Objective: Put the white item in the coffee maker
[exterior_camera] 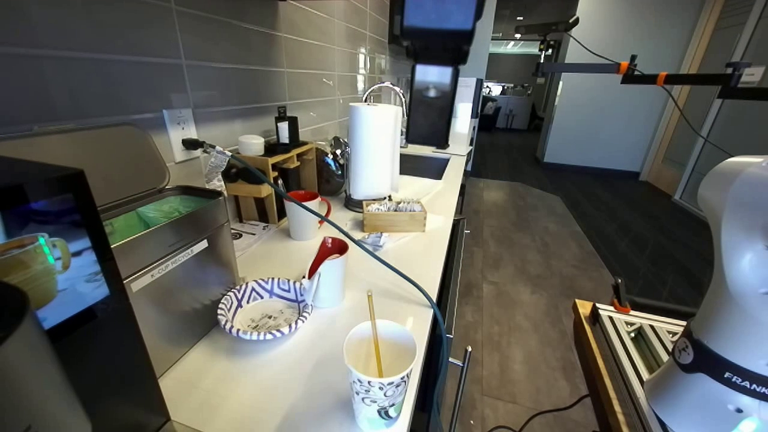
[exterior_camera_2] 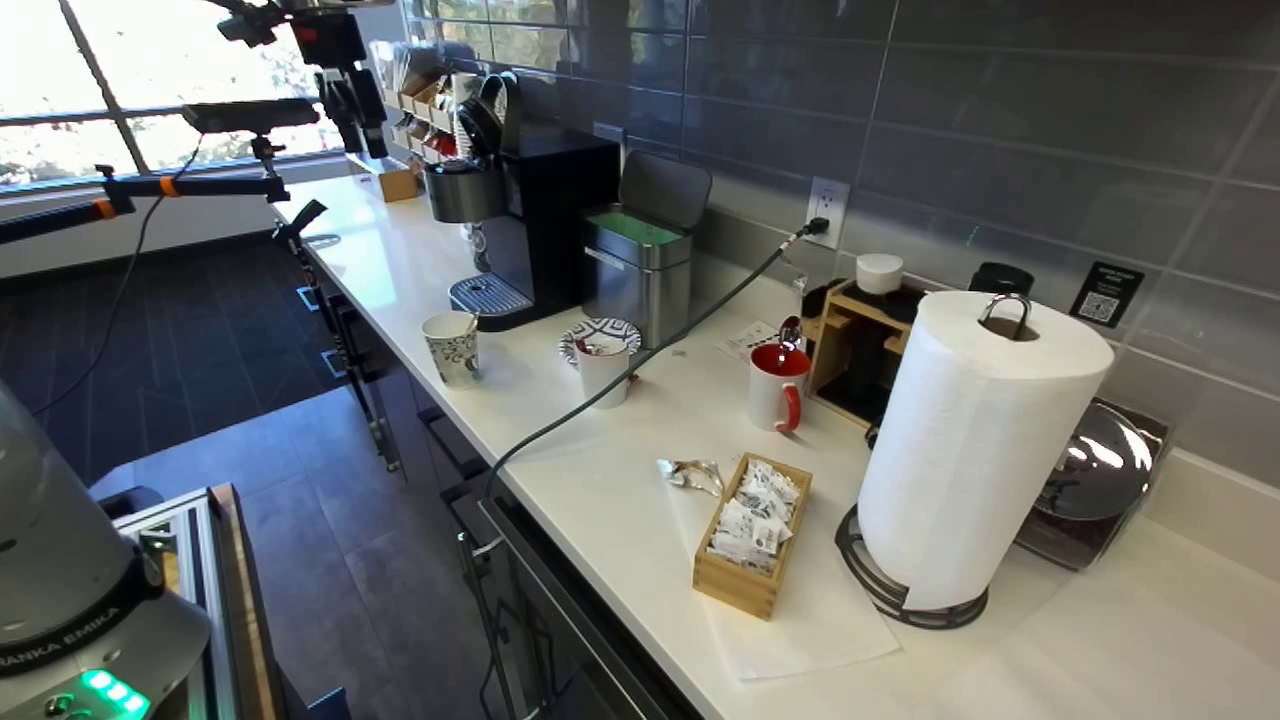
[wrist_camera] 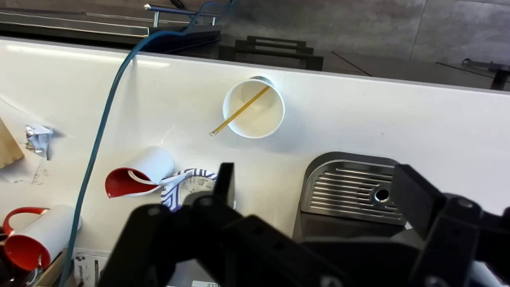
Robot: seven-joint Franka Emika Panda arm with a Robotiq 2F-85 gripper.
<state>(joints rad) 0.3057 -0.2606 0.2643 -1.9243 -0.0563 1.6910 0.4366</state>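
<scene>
The coffee maker is a large black machine on the counter, with its top lid raised in an exterior view. Its lit touchscreen shows in an exterior view, and its metal drip tray in the wrist view. A white patterned paper cup with a yellow-brown stirrer stands upright near the counter's front edge; it also shows in the wrist view. Several white things are in view; I cannot tell which is the white item. My gripper is open and empty, high beside the coffee maker; in the wrist view its fingers stand wide apart.
A patterned paper bowl touches a white-and-red mug. Another mug, a packet box and a paper towel roll stand farther along. A recycle bin adjoins the machine. A blue cable crosses the counter.
</scene>
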